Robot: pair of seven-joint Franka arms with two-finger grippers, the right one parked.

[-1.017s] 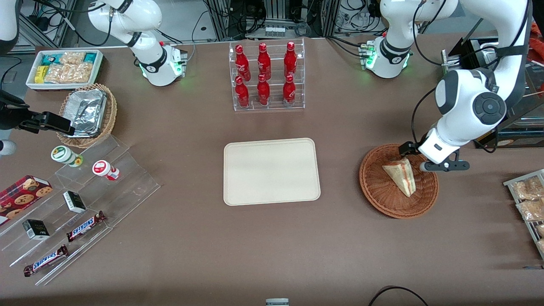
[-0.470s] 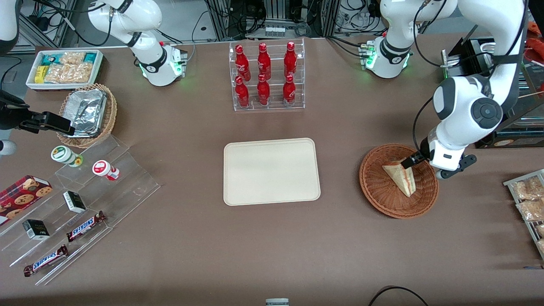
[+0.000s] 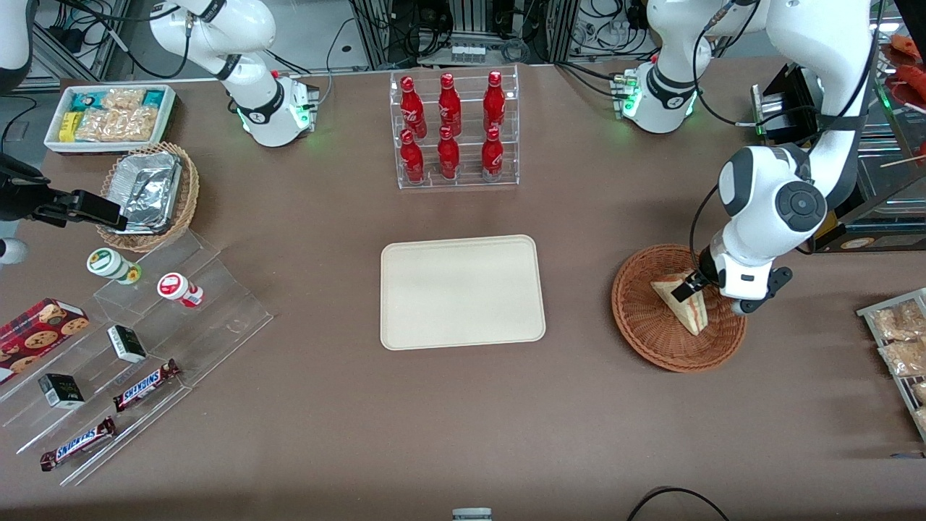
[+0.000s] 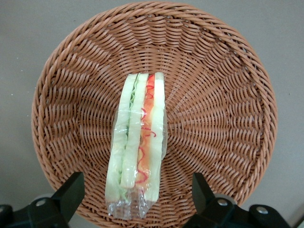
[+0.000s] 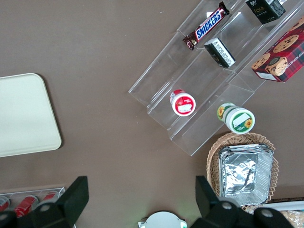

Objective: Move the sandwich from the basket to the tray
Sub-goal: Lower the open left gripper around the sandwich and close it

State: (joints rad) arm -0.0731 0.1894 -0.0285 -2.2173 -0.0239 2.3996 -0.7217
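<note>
The sandwich (image 3: 689, 312), a clear-wrapped wedge of white bread with red and green filling, lies in the round reddish-brown basket (image 3: 640, 322) toward the working arm's end of the table. My left gripper (image 3: 697, 293) hangs just above the basket, over the sandwich's wide end. In the left wrist view the sandwich (image 4: 140, 137) lies on its side on the basket's weave (image 4: 213, 95). The gripper (image 4: 135, 202) is open, with one black finger (image 4: 71, 194) on each side of the sandwich's wrapped end, not touching it. The cream tray (image 3: 461, 291) lies bare at the table's middle.
A clear rack of red bottles (image 3: 454, 130) stands farther from the camera than the tray. Packaged snacks (image 3: 901, 347) lie at the working arm's table edge. A foil-filled tan basket (image 3: 148, 192), a white snack bin (image 3: 108, 116) and acrylic steps (image 3: 145, 340) sit toward the parked arm's end.
My left gripper has turned at the wrist and come down lower over the sandwich's wide end. The sandwich and basket have not moved.
</note>
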